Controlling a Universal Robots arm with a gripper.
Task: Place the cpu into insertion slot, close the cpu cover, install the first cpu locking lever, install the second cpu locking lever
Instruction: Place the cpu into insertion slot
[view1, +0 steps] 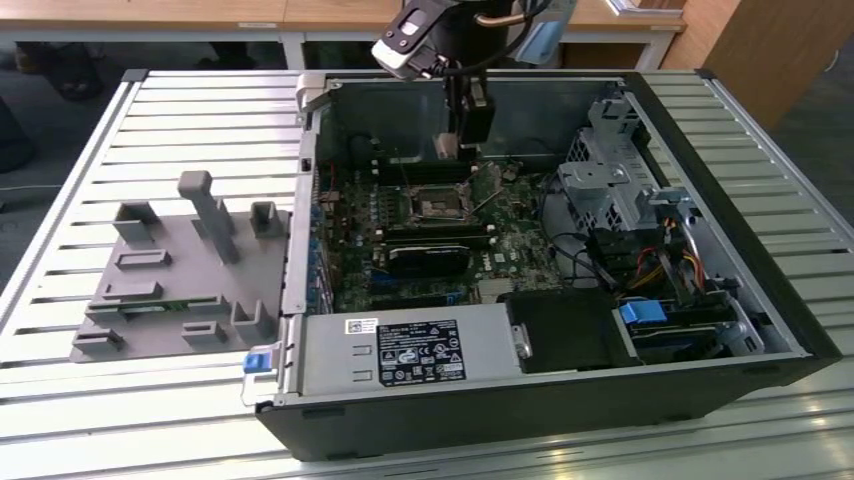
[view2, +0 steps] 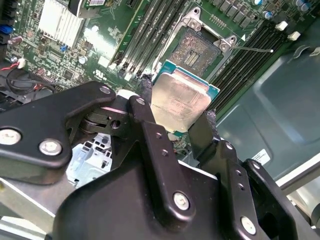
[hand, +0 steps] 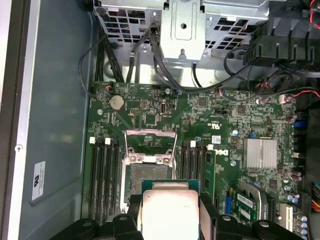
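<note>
Slatted metal surface (view1: 200, 110) carries an open computer case (view1: 534, 420), lying on its side. A grey moulded fixture (view1: 160, 290) sits next to it on the exterior view's left.

Green circuit board (hand: 210, 115) lies flat on the case floor.

Arm reaches down into the case. Pincer (view2: 179, 102) hangs over the board, close to the socket area.

The cpu cover (hand: 150, 133) is swung up and open, with the board visible through its window.

The insertion slot (hand: 142, 180) is exposed, dark and unoccupied, with memory slots on either side of it.

Pincer fingers (view2: 145, 95) are clamped on two opposite edges of the cpu (view2: 181, 100), metal face toward both wrist views. The chip is held clear of the board, just beside the slot and not seated in it.
</note>
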